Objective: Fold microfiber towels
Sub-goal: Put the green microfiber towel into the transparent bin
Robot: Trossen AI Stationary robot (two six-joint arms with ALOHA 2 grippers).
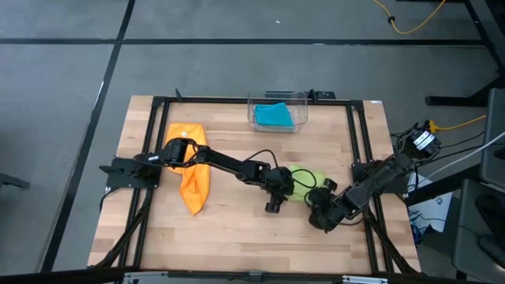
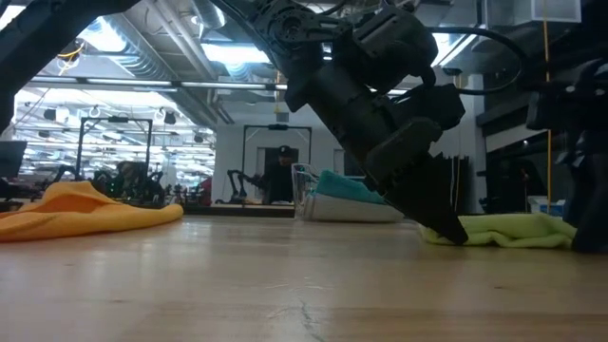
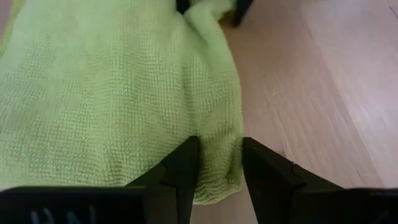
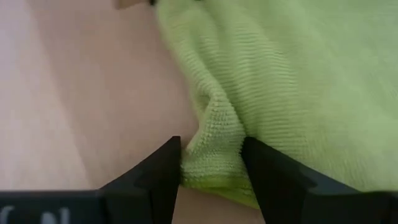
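Observation:
The lime green towel (image 1: 304,175) lies crumpled on the table right of centre, its underside on the wood (image 2: 513,229). My left gripper (image 1: 289,189) stands at its left end and my right gripper (image 1: 317,199) at its near right end; neither is shut on it yet. An orange towel (image 1: 193,177) lies spread out on the table's left part, under my left arm. A teal blue towel (image 1: 274,114) sits in the clear bin (image 1: 301,106) at the far edge. In the low view my left gripper (image 2: 446,226) slants down to the tabletop. My left gripper has the lime green towel's edge (image 3: 217,158) between its two part-open fingers (image 3: 185,168), slanting down from the table's left. The cloth there rests on the table, slack. My right gripper is closing on a puckered corner of the towel (image 4: 211,149) between its fingers (image 4: 163,171), slanting steeply down. That corner is bunched into folds and lies on the table.
Black rails (image 1: 359,150) run along the table's left, right and far sides. Bare wood (image 1: 237,229) stretches along the near edge. The clear bin stands behind the green towel in the low view (image 2: 351,204). A person (image 2: 281,176) is in the room far beyond the table.

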